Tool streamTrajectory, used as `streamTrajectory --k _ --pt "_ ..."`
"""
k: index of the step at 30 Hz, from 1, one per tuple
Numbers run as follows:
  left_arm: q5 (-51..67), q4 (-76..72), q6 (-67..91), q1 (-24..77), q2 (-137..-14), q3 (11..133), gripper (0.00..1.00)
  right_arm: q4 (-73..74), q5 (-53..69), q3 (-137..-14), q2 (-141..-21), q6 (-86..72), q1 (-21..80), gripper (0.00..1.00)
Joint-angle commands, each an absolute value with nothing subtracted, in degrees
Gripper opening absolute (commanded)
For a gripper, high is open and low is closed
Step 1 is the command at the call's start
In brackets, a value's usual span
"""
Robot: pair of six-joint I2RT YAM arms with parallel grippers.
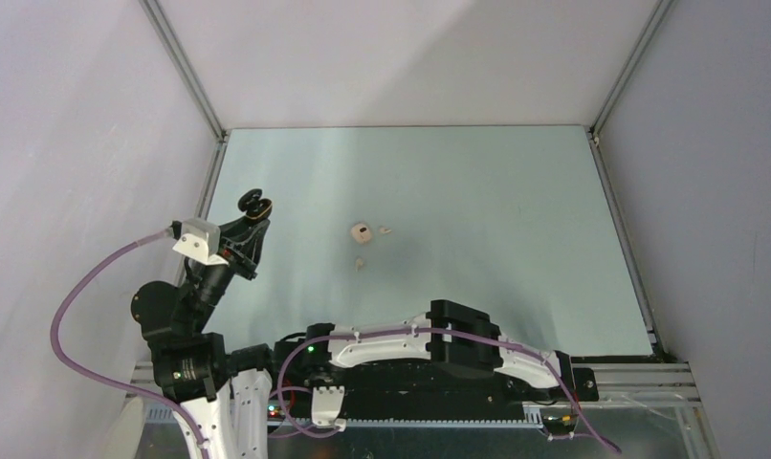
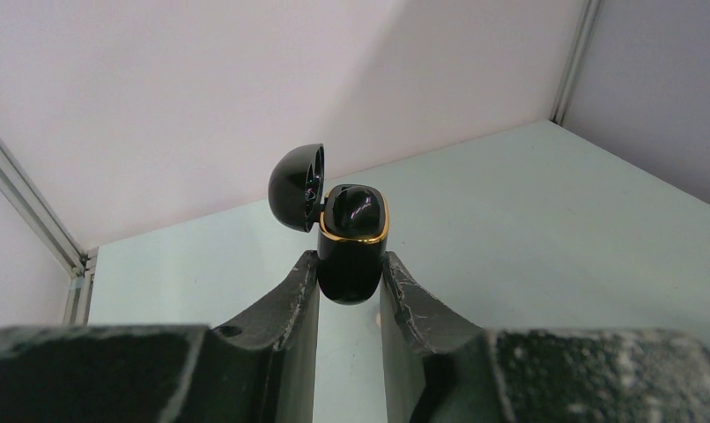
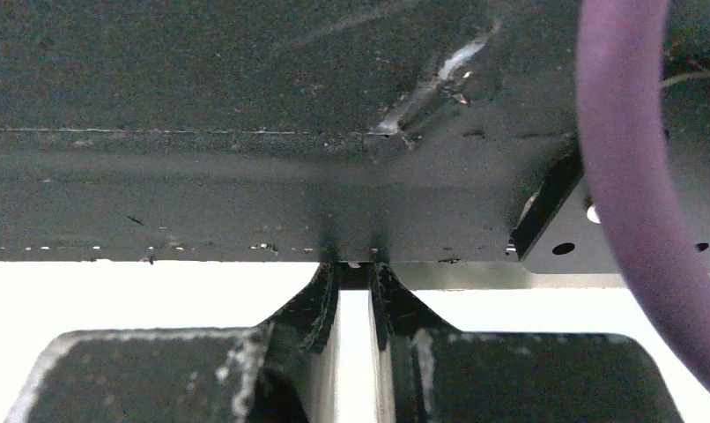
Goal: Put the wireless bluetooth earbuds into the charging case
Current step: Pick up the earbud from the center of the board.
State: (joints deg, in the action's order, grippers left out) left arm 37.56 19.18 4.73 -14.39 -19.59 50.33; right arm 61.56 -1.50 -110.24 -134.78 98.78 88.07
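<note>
My left gripper [image 2: 351,273] is shut on a glossy black charging case [image 2: 352,242] with a gold rim. It holds the case upright in the air with the round lid [image 2: 296,187] hinged open. In the top view the left gripper [image 1: 253,216] and the case [image 1: 253,200] are raised over the table's left side. A small beige pebble-like piece with a dark dot [image 1: 362,231] lies mid-table. Two tiny pale earbuds lie by it, one to its right [image 1: 385,230] and one nearer me [image 1: 360,262]. My right gripper [image 3: 354,271] is shut and empty, folded against the arm bases.
The right arm [image 1: 429,344] lies folded across the near edge of the table. A purple cable [image 1: 76,306] loops beside the left arm. Pale walls with metal frame posts [image 1: 186,67] enclose the pale green tabletop [image 1: 477,210].
</note>
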Motion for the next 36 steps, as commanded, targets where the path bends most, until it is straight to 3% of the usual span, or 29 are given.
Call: streamTrajectory --k 1,11,23,26,29,31,36 --pt "38.2 15.7 5.3 -14.6 -20.0 50.8 0.0 58.2 -1.2 -108.4 -136.7 95.1 85.7 0.06" --pt "38.6 9.3 7.9 -14.7 -23.9 51.6 0.0 62.3 3.1 -108.1 -123.3 85.0 81.9 0.04" --pt "38.9 7.6 9.1 -14.7 -27.3 52.9 0.0 65.2 11.1 -108.1 -121.0 70.3 74.8 0.05" --pt "38.8 7.5 8.2 -14.7 -27.8 52.9 0.0 64.9 20.0 -106.7 -118.8 69.9 72.8 0.18" --pt "38.7 7.3 8.0 -14.6 -28.3 52.6 0.0 64.3 24.2 -103.9 -117.0 74.5 73.3 0.39" --pt "38.8 7.2 8.2 -14.7 -28.4 52.3 0.0 63.4 24.5 -103.2 -117.4 77.3 74.5 0.43" --pt "38.8 7.1 8.1 -14.7 -26.9 51.6 0.0 62.3 22.7 -103.7 -121.1 83.3 78.0 0.44"
